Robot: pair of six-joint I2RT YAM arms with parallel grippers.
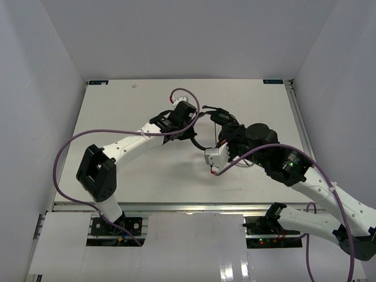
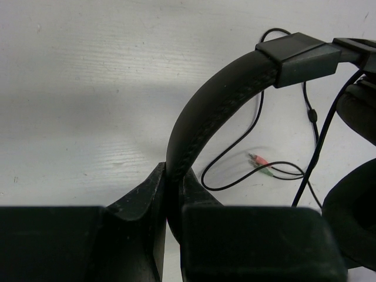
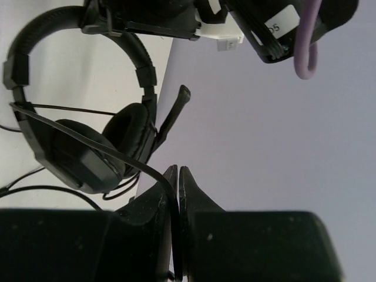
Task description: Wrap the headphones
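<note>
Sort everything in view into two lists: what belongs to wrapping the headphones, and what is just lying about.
Belongs: headphones; cord, with pink and green plugs; left gripper shut on the headband; right gripper shut on the cord.
Just there: purple cables; table.

Here's the tally: 1 headphones (image 3: 88,150) set, 1 headband (image 2: 200,111) between the left gripper (image 2: 173,176) jaws, 2 cups (image 3: 130,134), 1 mic boom (image 3: 173,111), 1 cord (image 3: 158,176) in the right gripper (image 3: 178,171) jaws, 2 plugs (image 2: 258,158) beyond the left jaws, 2 purple cables (image 1: 76,138).
</note>
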